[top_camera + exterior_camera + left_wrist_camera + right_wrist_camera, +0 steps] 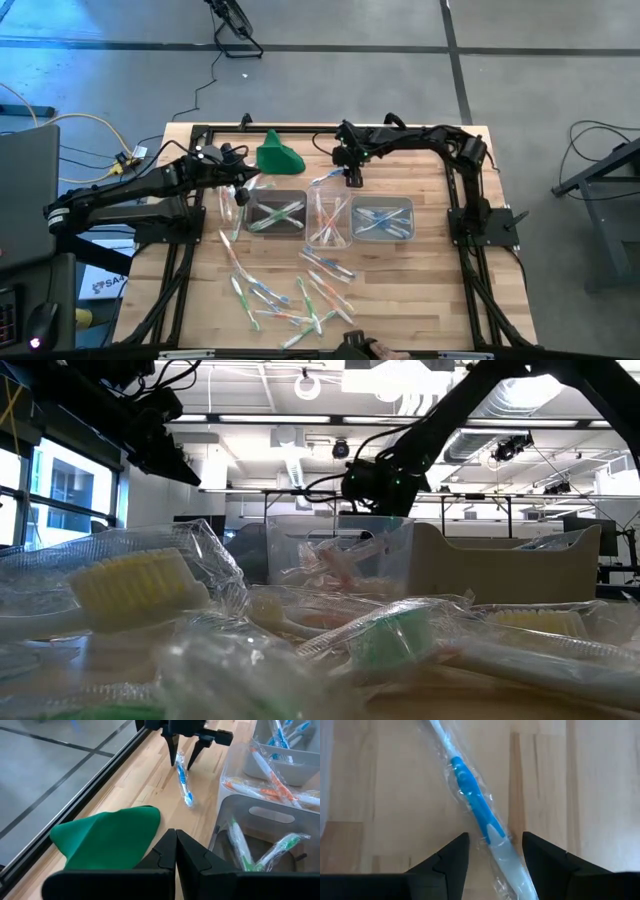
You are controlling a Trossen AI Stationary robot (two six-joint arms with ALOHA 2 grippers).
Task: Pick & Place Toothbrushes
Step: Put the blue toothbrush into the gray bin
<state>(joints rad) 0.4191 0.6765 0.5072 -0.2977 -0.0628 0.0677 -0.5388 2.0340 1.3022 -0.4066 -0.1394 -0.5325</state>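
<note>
right tool (492, 852): spread, straddling blue-and-white plastic-wrapped toothbrush (472, 805) on worktop (570, 780)
left tool (175, 851): pressed together, empty
handling: light, stiff, slippery wrap; pinch mid-handle

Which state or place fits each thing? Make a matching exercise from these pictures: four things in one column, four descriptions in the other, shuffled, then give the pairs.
Things:
1. left pincer
2. right pincer
3. green cloth
4. middle tub

Descriptions:
A. holds orange-pink toothbrushes
B. shut, holding nothing
C. open, astride a wrapped blue toothbrush
D. lies near the table's far edge, between the arms

Pairs: 1-B, 2-C, 3-D, 4-A
</note>
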